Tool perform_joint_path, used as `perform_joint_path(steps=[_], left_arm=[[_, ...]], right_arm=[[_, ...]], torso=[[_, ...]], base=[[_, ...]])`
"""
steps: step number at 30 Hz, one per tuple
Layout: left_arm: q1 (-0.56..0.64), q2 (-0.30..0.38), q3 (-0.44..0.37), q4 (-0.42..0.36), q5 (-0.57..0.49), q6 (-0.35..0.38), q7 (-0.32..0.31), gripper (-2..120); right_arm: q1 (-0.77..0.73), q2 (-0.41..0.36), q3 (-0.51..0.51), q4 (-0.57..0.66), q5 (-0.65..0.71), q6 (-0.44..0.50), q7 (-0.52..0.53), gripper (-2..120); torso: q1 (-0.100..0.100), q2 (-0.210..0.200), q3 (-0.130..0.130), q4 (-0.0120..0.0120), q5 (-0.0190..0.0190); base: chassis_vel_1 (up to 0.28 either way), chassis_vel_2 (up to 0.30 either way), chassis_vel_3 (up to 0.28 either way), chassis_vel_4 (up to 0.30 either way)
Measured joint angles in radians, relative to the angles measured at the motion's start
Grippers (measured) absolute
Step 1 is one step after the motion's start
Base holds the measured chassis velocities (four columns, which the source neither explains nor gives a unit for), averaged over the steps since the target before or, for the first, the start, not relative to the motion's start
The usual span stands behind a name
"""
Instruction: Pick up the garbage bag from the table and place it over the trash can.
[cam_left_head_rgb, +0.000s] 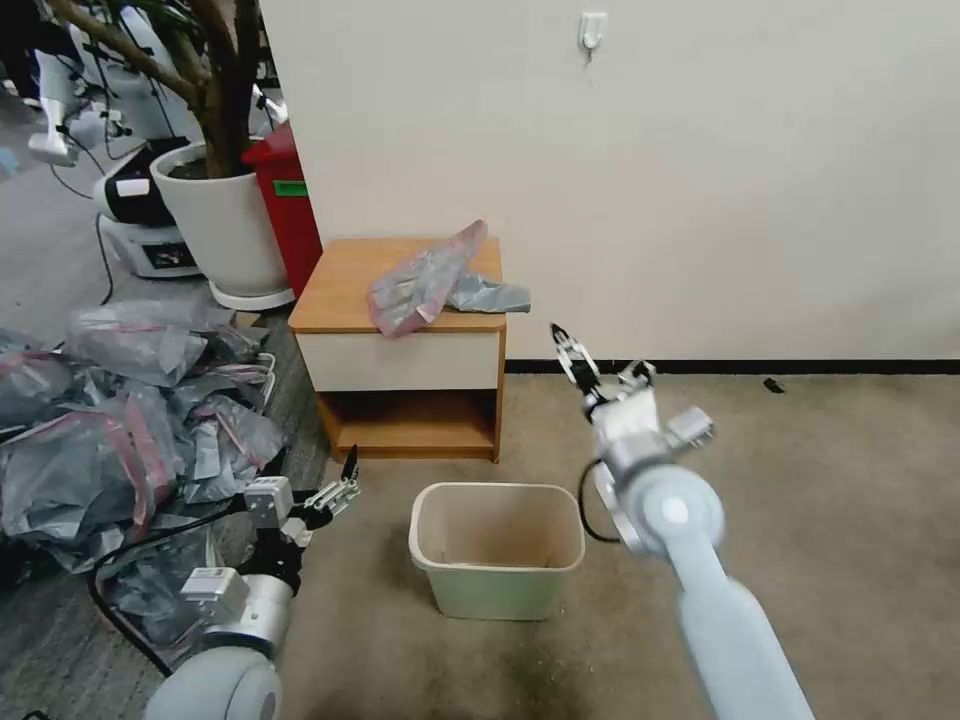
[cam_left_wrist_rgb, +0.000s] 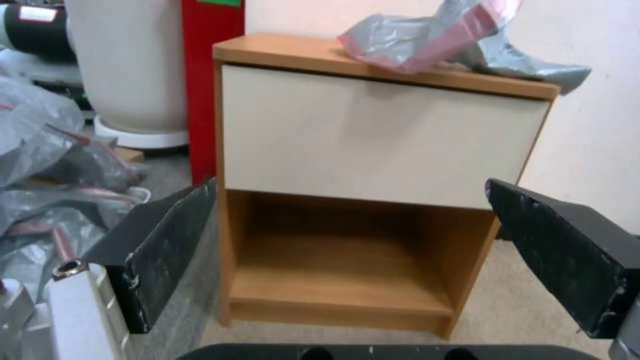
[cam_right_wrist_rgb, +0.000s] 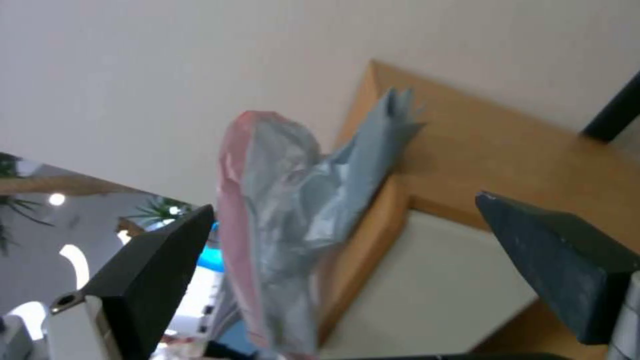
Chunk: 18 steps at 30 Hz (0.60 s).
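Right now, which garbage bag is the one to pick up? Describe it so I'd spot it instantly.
Find the wooden nightstand against the wall, beside the red box. The garbage bag lies crumpled on its top, overhanging the front edge. It lies alone up there, unlike the heap of bags on the floor.

Head camera looks down; both wrist cameras face the table (cam_left_head_rgb: 345, 290).

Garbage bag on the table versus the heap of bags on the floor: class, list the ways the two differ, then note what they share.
The garbage bag is a single bag; the heap of bags holds many. The garbage bag lies on the table, overhanging its front edge; the heap of bags sprawls on the floor to the table's left. The garbage bag lies just ahead of the open right gripper; the heap lies beside the left gripper. Both are crumpled grey plastic with pink-red bands.
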Motion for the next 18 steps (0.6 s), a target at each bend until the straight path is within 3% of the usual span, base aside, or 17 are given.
perform_joint_path(steps=[8, 11, 18], left_arm=[[0.004, -0.023, -0.024, 0.005, 0.009, -0.006, 0.000, 100], [0.011, -0.034, -0.041, 0.000, 0.012, -0.008, 0.000, 100], [0.024, -0.045, -0.055, -0.012, 0.015, -0.012, -0.002, 100]], right_arm=[[0.143, 0.069, -0.027, -0.160, 0.020, 0.003, -0.002, 100], [0.205, 0.108, -0.042, -0.289, -0.020, 0.014, -0.028, 100], [0.271, 0.127, -0.048, -0.409, -0.056, 0.037, -0.071, 100]], torso=[[0.000, 0.000, 0.000, 0.0001, -0.0001], [0.000, 0.000, 0.000, 0.0002, 0.0000], [0.000, 0.000, 0.000, 0.0001, 0.0001]], base=[[0.000, 0.000, 0.000, 0.000], [0.000, 0.000, 0.000, 0.000], [0.000, 0.000, 0.000, 0.000]])
